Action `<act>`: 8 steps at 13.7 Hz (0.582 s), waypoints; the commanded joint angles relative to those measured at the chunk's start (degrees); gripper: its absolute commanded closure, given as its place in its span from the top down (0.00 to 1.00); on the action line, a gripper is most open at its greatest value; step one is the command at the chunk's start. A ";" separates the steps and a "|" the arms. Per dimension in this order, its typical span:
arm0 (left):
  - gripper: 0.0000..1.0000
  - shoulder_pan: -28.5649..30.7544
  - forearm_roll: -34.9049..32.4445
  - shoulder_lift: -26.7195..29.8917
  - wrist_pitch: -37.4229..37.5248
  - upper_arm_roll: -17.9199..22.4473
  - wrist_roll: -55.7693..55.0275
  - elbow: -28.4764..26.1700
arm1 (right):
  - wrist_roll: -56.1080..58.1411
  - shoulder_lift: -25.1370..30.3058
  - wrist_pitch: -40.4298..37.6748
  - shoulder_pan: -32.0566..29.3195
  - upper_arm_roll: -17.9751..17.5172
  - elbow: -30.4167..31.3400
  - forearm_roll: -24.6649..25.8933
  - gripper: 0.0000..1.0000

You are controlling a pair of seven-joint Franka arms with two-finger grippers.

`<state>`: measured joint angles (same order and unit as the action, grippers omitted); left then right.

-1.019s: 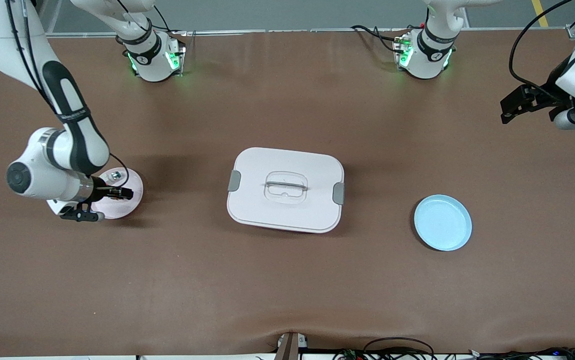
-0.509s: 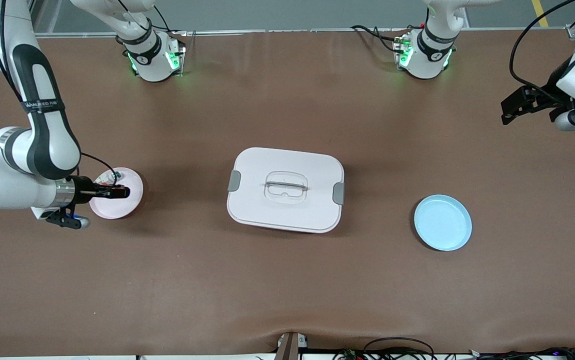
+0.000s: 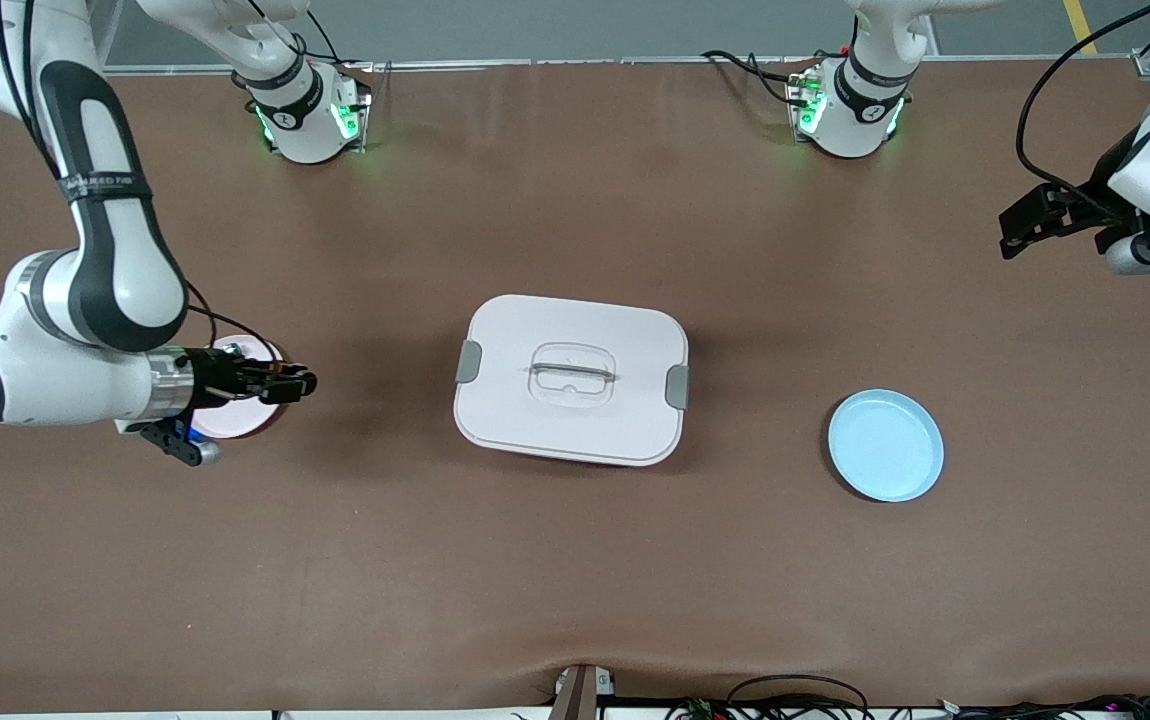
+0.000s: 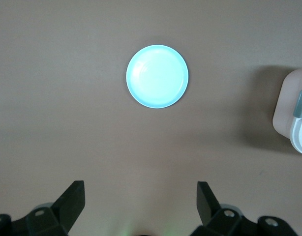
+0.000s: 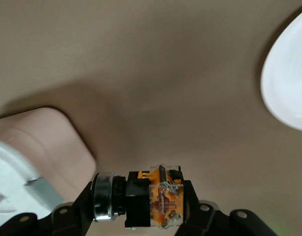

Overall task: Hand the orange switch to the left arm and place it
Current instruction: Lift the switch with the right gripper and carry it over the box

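Blue plate [image 3: 885, 445]: round, bare, nearest the front camera, toward the left arm's end of the table; seen whole in the left wrist view [image 4: 157, 76].

Box [image 3: 571, 378]: white, lid on, grey clasps at both ends, mid-table. Cut off in both wrist views, only one end with a clasp showing [image 4: 296, 110] [image 5: 23, 167].

Pink plate [image 3: 235, 420]: toward the right arm's end of the table, largely covered by the right arm's wrist. A small silver-teal part [image 3: 232, 350] peeks out at its rim, hard to make out. In the right wrist view only a pale edge of the plate shows [image 5: 288, 83].

Right gripper [image 3: 287, 383]: up in the air over the pink plate's edge on the box side, fingers closed on the orange switch [image 5: 158, 199]. The switch sits crosswise between the fingers, black body and silver ring plain, orange parts partly masked; in the front view it cannot be told from the gripper.

Left gripper [image 3: 1025, 218]: waits high over the table's edge at the left arm's end, fingers spread wide, holding nothing; only its fingers [image 4: 72, 199] show in its own view.
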<state>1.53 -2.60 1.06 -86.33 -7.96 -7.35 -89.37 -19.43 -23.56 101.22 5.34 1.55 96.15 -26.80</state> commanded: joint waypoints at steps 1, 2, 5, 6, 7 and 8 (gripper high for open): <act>1.00 0.05 1.02 -0.09 -0.24 -0.04 0.05 0.51 | -10.85 1.06 -1.99 4.75 0.47 -3.85 -2.81 0.00; 1.00 0.05 1.02 0.00 -0.15 -0.04 0.05 0.51 | -14.89 0.97 -1.90 6.51 0.47 -5.17 -3.78 0.00; 1.00 -0.21 1.02 0.08 0.29 -0.39 -0.04 0.42 | -25.62 0.97 -1.90 9.77 0.47 -8.77 -8.08 0.00; 1.00 -0.30 1.28 0.26 0.38 -0.48 0.05 0.51 | -29.66 0.97 -1.81 11.17 0.47 -10.09 -8.97 0.00; 1.00 -0.30 3.11 0.61 0.38 -0.74 0.14 0.51 | -34.14 0.97 -1.73 12.84 0.47 -11.58 -9.24 0.00; 1.00 -0.21 6.26 0.96 0.55 -1.26 0.66 0.51 | -37.66 0.88 -1.55 14.07 0.47 -12.81 -9.32 0.00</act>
<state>1.21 -0.12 1.12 -86.34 -8.49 -7.34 -89.25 -50.43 -22.69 100.42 17.12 1.37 86.13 -34.84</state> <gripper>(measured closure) 0.000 0.278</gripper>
